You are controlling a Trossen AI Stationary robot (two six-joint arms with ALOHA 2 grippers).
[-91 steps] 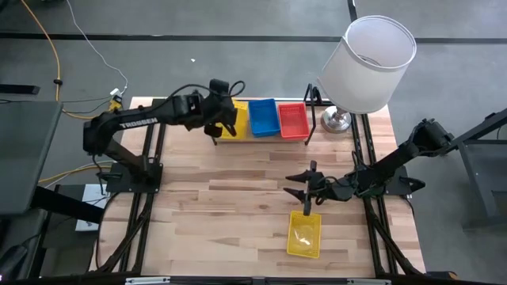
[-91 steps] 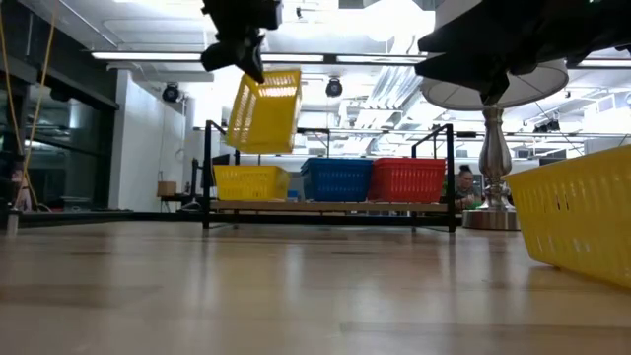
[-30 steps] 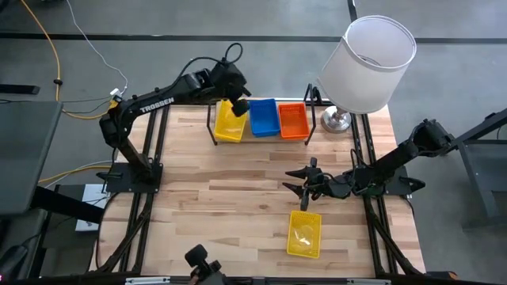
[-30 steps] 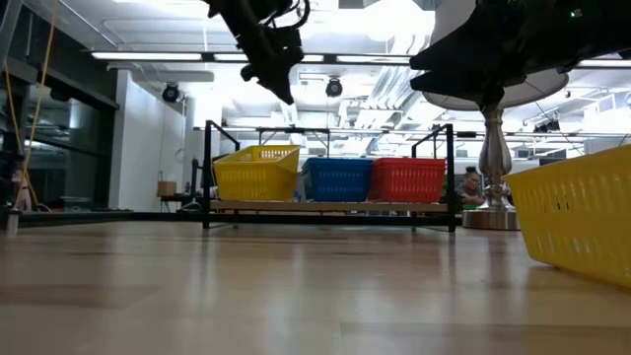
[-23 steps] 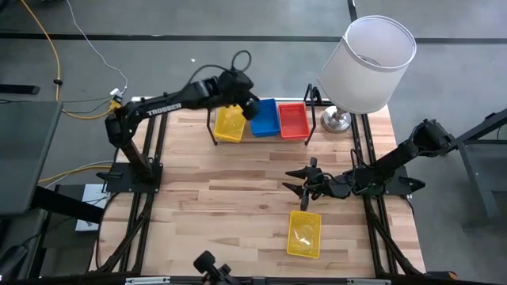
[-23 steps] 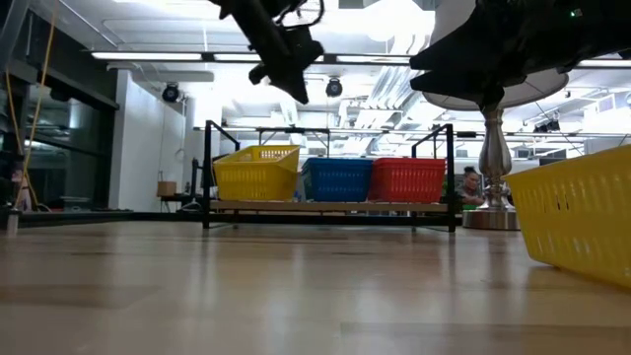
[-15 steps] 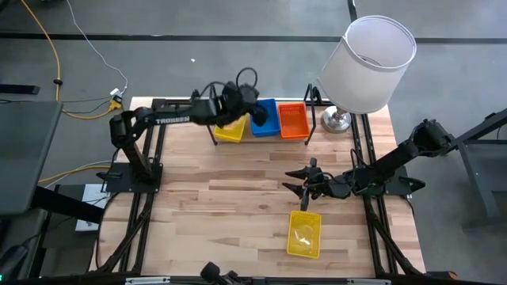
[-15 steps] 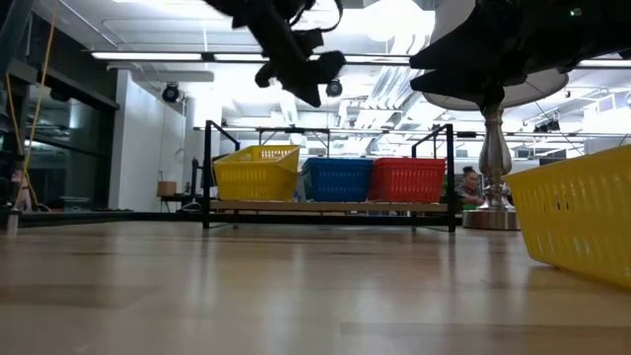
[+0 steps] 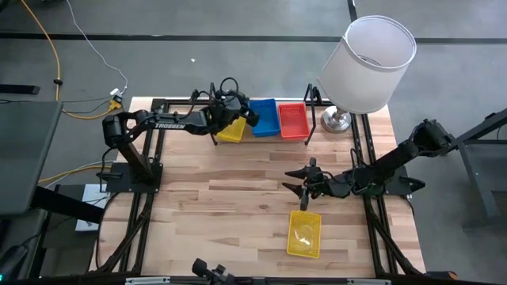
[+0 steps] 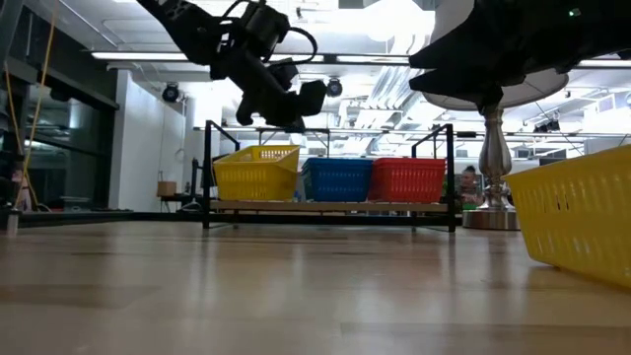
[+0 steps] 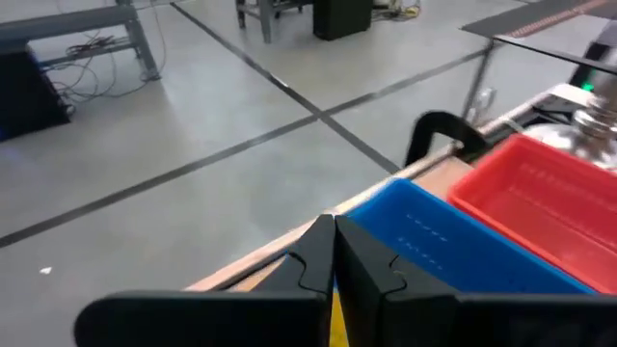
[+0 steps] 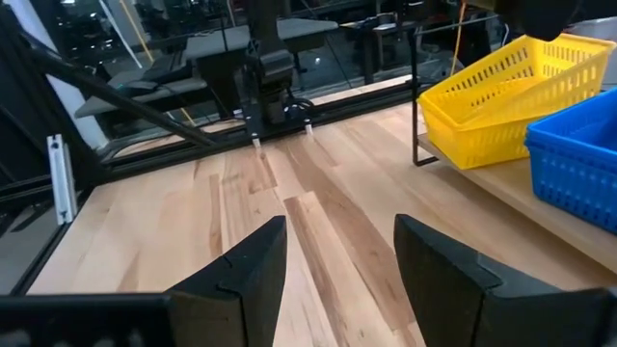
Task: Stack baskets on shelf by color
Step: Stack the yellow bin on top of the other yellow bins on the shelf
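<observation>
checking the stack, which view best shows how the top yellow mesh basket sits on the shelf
The right wrist view: the top yellow mesh basket sits tilted on another. The low view shows the tilt smaller; the high view is partly hidden; the left wrist view shows only a sliver.

**Baskets on the shelf, one yellow left on the table**

On the shelf [image 9: 261, 136] I see three piles side by side: yellow baskets [image 10: 255, 174] with the top one tilted, not nested flat, then blue baskets [image 9: 264, 117], then red baskets [image 9: 293, 119]. A single yellow basket [image 9: 304, 233] lies upright on the tabletop, well apart from the shelf.
</observation>
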